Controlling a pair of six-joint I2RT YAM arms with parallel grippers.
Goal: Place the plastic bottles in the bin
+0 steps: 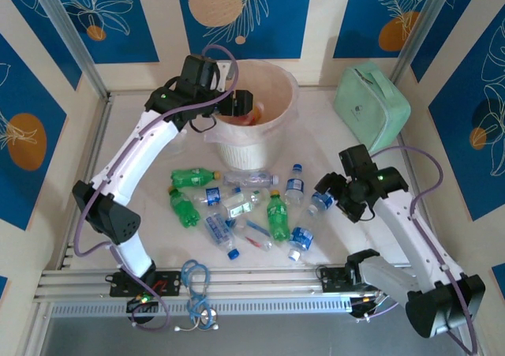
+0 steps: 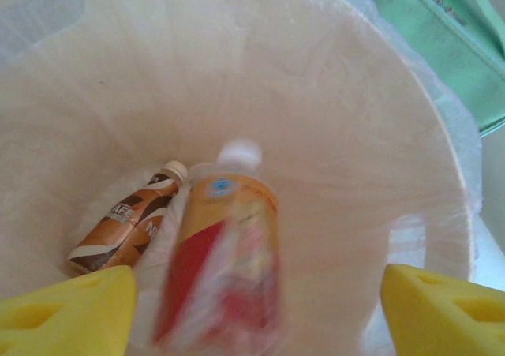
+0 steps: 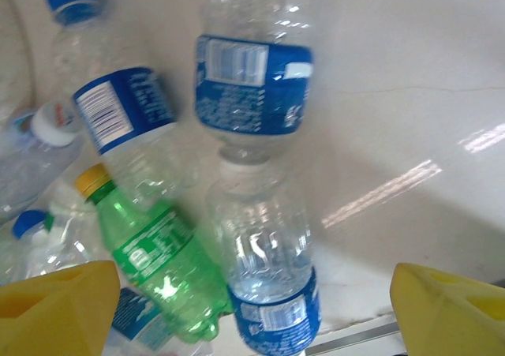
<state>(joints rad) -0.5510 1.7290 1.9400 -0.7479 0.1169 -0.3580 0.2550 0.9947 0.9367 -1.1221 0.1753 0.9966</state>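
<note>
The white bin (image 1: 260,149) stands at the back centre with a clear liner. My left gripper (image 1: 243,103) hangs open over its mouth. In the left wrist view a red-orange labelled bottle (image 2: 225,253) shows blurred between the wide-apart yellow fingers (image 2: 71,309), beside a brown-labelled bottle (image 2: 130,226) on the bin's floor (image 2: 316,95). Several plastic bottles lie on the table, among them green ones (image 1: 278,216) (image 1: 194,178) and blue-labelled ones (image 1: 294,184). My right gripper (image 1: 327,192) is open above a clear blue-labelled bottle (image 3: 268,269), next to a green bottle (image 3: 158,261).
A mint green zip case (image 1: 371,107) leans at the back right, close to the bin. A blue cable coil (image 1: 196,281) lies on the aluminium rail (image 1: 260,281) at the near edge. Patterned walls close in the table on three sides.
</note>
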